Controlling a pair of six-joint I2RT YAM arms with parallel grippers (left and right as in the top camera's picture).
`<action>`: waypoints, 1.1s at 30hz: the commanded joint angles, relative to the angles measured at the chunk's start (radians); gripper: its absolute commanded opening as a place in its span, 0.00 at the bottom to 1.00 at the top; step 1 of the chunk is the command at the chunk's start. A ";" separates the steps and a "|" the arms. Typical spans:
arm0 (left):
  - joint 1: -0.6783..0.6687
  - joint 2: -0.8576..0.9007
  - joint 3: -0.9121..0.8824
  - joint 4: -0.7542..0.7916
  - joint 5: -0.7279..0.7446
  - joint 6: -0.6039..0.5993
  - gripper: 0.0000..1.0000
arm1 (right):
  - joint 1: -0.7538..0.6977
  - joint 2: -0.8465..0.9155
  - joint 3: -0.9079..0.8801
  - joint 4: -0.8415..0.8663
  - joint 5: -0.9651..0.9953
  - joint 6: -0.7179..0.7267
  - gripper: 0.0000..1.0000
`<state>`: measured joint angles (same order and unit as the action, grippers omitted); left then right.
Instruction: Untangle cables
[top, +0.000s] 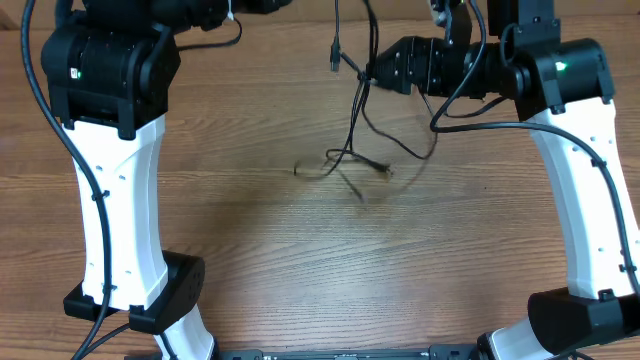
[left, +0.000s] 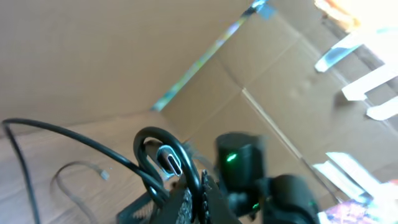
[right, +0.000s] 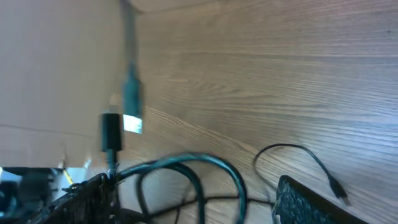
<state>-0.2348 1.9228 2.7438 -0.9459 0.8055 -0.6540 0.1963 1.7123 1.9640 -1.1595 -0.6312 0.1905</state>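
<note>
Several thin black cables (top: 352, 120) run down from the far edge of the scene, a little right of the middle. They bunch together beside my right tool (right: 196, 186) and trail on to a loose tangle hanging above the counter (top: 250, 230). The cords are slim, round and limp. They bend into open loops and soft curves, with no tight knot that I can make out from overhead.

One short end (top: 334, 55) dangles free in the air at the far side. The strands hanging above the counter end in small blocky plugs, too small for me to tell their type.

My left tool (left: 198, 190) is pressed together on the cables. A glossy loop stands up out of it, and a rounded metal plug (left: 169, 160) with a dark slot sits inside that loop.

My right tool stands apart, its two dark ribbed fingers wide of each other. A cord arches between them, and I cannot tell whether it touches either finger. Just beyond the right tool hangs a black connector with a silvery-blue tip (right: 132, 124), blurred.

The counter is pale brown with a fine straight wood grain and a matte look. Plain cardboard (left: 93, 56) with taped seams rises behind it.
</note>
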 joint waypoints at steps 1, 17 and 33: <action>0.001 -0.008 0.009 0.076 0.047 -0.122 0.04 | 0.000 0.008 -0.048 0.005 0.112 -0.050 0.74; 0.188 -0.008 0.009 0.356 0.171 -0.453 0.04 | -0.001 0.011 -0.180 -0.015 0.339 -0.050 0.49; 0.565 -0.008 0.009 0.412 0.369 -0.674 0.04 | -0.034 0.011 -0.198 0.014 0.549 0.171 0.23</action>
<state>0.3237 1.9228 2.7438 -0.5396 1.0981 -1.2686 0.1734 1.7264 1.7706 -1.1667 -0.0036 0.3157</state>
